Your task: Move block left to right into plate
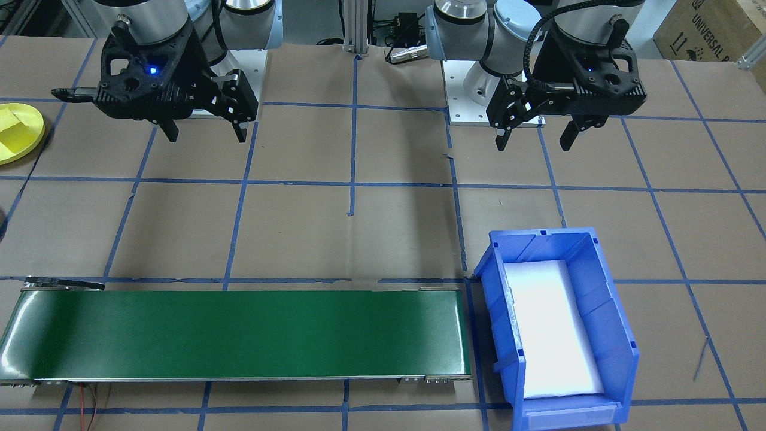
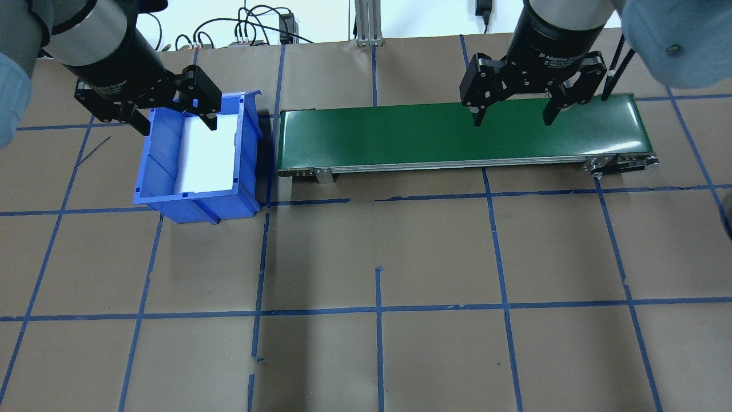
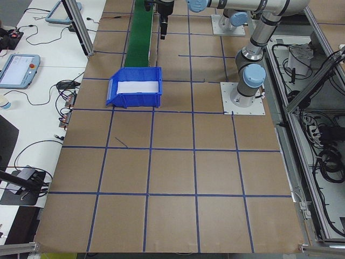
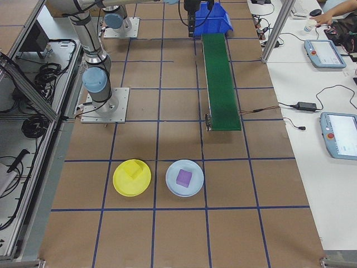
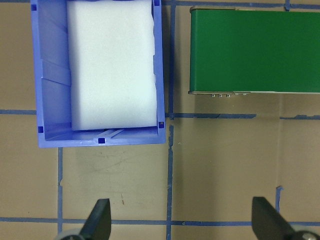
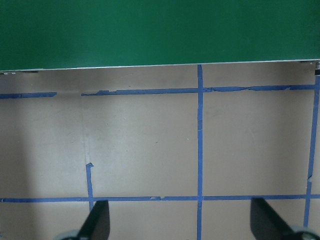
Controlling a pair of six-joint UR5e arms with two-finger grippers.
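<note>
Both the left gripper [image 2: 171,117] and right gripper [image 2: 513,114] hover with jaws open and empty, no block visible on the belt [image 2: 457,134] beneath the right jaws or in the bin [image 2: 197,203] under the left, and the yellow plate [image 4: 131,177] already holding a yellow cube [image 4: 134,171], so the task looks finished or awaiting another block.

The plate [image 4: 132,177] is a small, round, bright yellow dish with a raised rim, lying flat on the brown paper at the robot's right end of the table, beyond the end of the green strip. A yellow block [image 4: 134,170] sits inside it, toward the far part of the dish. From across the table only part of it shows, at the left border.
</note>
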